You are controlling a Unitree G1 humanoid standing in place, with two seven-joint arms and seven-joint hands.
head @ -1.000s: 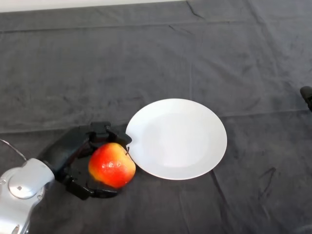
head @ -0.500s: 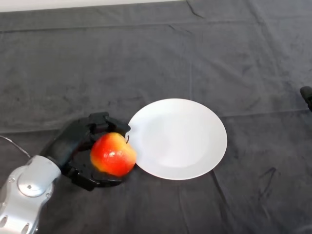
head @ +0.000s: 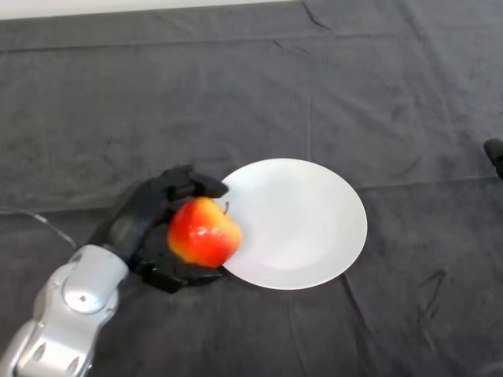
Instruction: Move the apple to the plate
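A red and yellow apple (head: 204, 232) is held in my black left hand (head: 145, 220), whose fingers and thumb curl round it from behind and below. The apple hangs over the left rim of a round white plate (head: 295, 224), which lies flat on the dark cloth near the middle of the table. My silver-grey arm (head: 75, 302) comes in from the lower left. The part of the plate's left edge under the apple and hand is hidden.
Dark grey cloth (head: 236, 94) covers the whole table, with creases at the back. A small black object (head: 495, 153) pokes in at the right edge.
My hand has carried the apple up and to the right, from beside the plate to over its left rim. The plate has not moved.
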